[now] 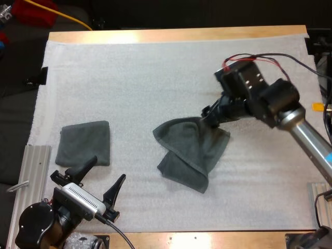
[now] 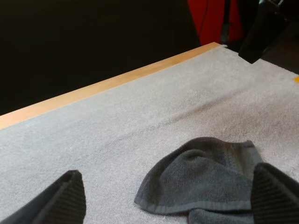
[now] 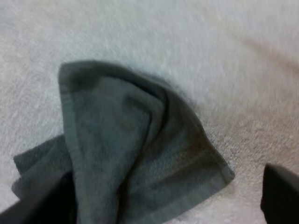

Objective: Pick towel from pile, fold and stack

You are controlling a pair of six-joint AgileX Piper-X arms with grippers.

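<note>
**Crumpled towel** (image 1: 191, 151) – dark grey-green, lying in loose folds near the middle of the white mat (image 1: 155, 67), one rounded flap turned over the rest.

**Folded towel** (image 1: 84, 143) – same colour, a flat square on the mat's left side, well apart from the crumpled one.

**Right gripper** (image 1: 209, 118) – high over the crumpled towel's far right edge. In the right wrist view its fingers (image 3: 280, 196) are spread wide: one hangs over bare mat beside the towel's corner, the other over the towel's opposite edge. Nothing is pinched.

**Left gripper** (image 1: 109, 167) – near the table's front edge, just beside the folded towel's near corner. Its fingers (image 2: 60, 200) are spread and hold nothing. The left wrist view looks between them toward the crumpled towel (image 2: 205, 177).

**Table** (image 1: 176, 34) – wooden, its rim showing along the mat's far side.
</note>
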